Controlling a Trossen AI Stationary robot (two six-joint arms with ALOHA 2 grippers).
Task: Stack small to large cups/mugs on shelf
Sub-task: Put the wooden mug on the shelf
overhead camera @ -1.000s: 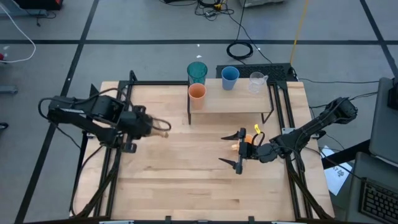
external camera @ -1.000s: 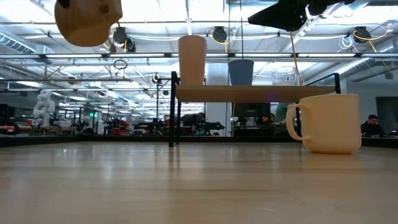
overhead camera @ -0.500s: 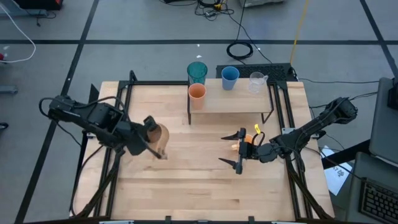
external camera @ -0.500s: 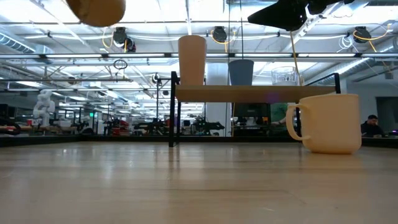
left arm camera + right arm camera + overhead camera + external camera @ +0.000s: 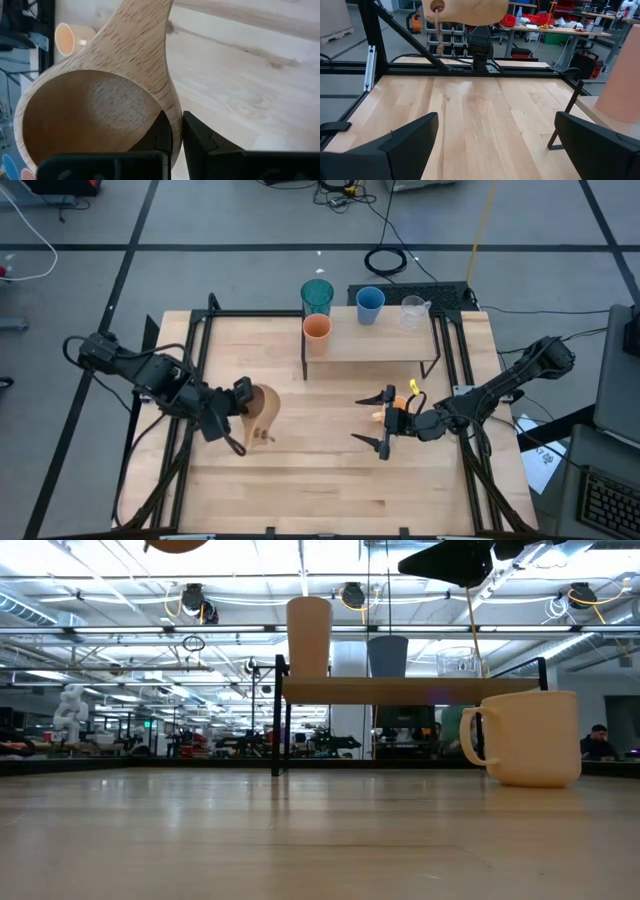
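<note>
On the left, the left arm reaches in from the worktop's [image 5: 300,480] edge, its links angling down toward the middle. The left gripper [image 5: 228,412] has its fingers [image 5: 197,137] clenched on the rim of the brown wooden mug [image 5: 260,410], one finger inside the bowl and one outside (the wrist view shows the wall pinched between them). The mug is held up off the worktop; in the low view only its underside [image 5: 175,544] peeks in at the top edge.

Farther back stands the shelf [image 5: 375,345]. The orange cup [image 5: 317,330] sits at its left end. The teal tumbler [image 5: 317,295], the blue cup [image 5: 369,304] and the clear handled cup [image 5: 413,311] stand in a row behind it; whether these rest on the shelf's back edge or beyond it I cannot tell.

To the right, the right arm comes in from the right edge, bent low. The right gripper [image 5: 385,423] hovers above the worktop with its fingers [image 5: 395,147] spread wide and grasping nothing. The orange handled mug [image 5: 403,406] stands on the worktop just beside it, mostly hidden from above; from table height it [image 5: 528,737] stands upright, handle to the left.
</note>
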